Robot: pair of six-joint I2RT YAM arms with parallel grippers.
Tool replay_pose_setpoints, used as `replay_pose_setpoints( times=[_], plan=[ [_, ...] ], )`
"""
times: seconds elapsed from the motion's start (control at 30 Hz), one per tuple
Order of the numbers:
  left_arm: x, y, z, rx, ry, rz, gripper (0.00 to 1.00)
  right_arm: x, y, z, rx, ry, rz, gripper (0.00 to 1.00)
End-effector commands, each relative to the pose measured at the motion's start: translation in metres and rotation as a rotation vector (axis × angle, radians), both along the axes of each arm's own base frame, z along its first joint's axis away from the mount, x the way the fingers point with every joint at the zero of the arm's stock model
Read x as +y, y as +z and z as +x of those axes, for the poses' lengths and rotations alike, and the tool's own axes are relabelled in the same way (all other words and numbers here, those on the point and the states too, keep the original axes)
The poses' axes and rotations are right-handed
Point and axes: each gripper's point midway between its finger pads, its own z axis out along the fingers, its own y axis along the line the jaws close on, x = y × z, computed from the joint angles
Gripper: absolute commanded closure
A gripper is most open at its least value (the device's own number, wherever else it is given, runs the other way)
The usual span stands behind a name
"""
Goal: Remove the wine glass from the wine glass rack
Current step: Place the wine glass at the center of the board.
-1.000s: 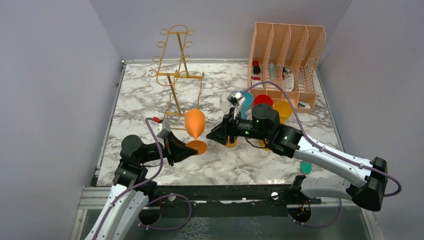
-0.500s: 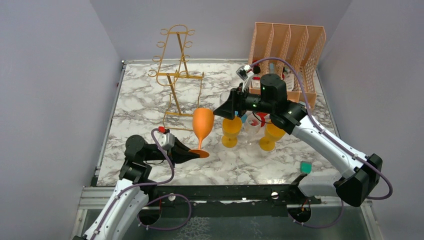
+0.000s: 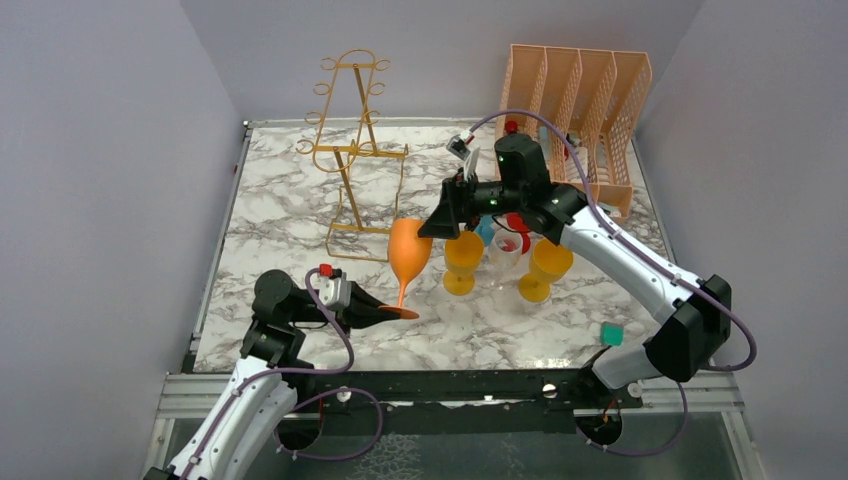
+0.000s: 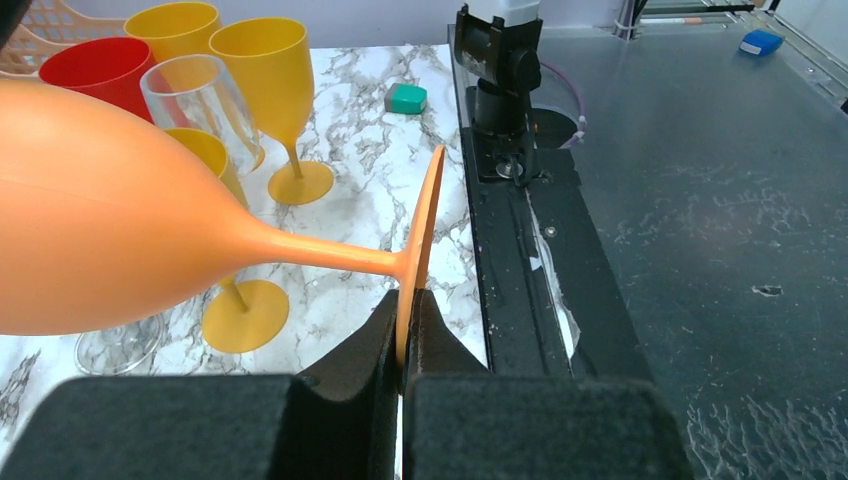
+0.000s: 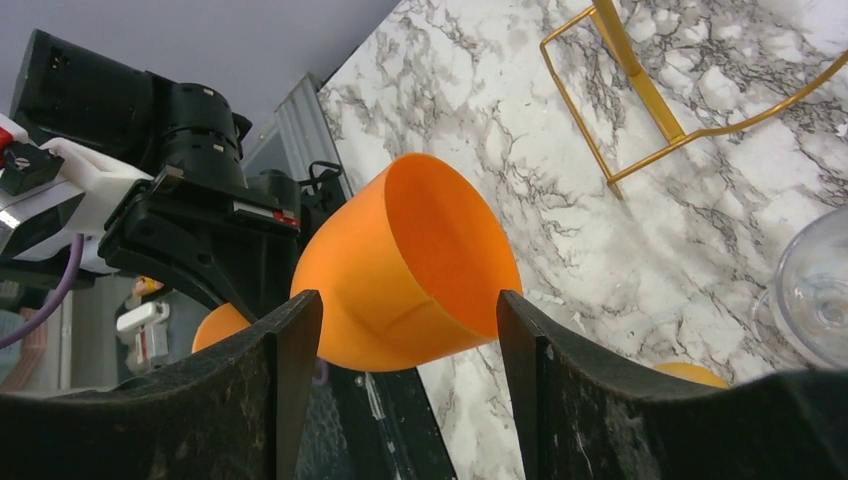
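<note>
Hanging tilted over the near middle of the tabletop [image 3: 280,220], the orange wine glass [image 3: 410,255] is off the gold wire wine glass rack [image 3: 352,150], which stands apart at the far left with no glass on it. The glass looks like opaque moulded plastic, so it is probably light, stiff and hard to break, but smooth enough to slip. The left hand [image 3: 385,312] pinches only the thin edge of the foot [image 4: 425,235], with its jaws nearly together on the disc. That is a small bite at the end of a long lever, and the bowl could swing or twist out. The slim stem [image 4: 320,258] or the widest part of the bowl would give a surer hold. The right hand [image 3: 432,228] is spread wide with a finger on each side of the bowl. Whether its pads touch the bowl cannot be told. Just right of the glass stand two yellow goblets [image 3: 463,255] and a clear glass [image 3: 505,255], so a swinging bowl could knock them. The peach file organiser [image 3: 575,100] sits at the far right.
</note>
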Motion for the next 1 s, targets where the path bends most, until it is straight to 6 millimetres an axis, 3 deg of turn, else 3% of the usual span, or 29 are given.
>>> replay_pose_setpoints(
  times=[0.0, 0.23, 0.43, 0.67, 0.97],
  plan=[
    [-0.001, 0.001, -0.011, -0.067, -0.064, -0.011, 1.0, 0.007, 0.01, 0.001, -0.036, 0.077, 0.008, 0.32],
    [-0.002, 0.002, -0.013, -0.069, -0.081, -0.012, 1.0, 0.018, 0.004, -0.014, 0.063, 0.255, 0.01, 0.37],
    [-0.004, -0.001, -0.012, -0.063, -0.1, -0.003, 1.0, 0.022, 0.01, -0.031, 0.172, 0.389, 0.049, 0.58],
    [-0.003, 0.001, -0.013, -0.079, -0.086, -0.011, 1.0, 0.022, 0.017, -0.041, 0.237, 0.455, 0.091, 0.74],
    [-0.003, 0.007, -0.013, -0.076, -0.091, -0.012, 1.0, 0.018, 0.028, -0.046, 0.306, 0.511, 0.142, 0.81]
  ],
)
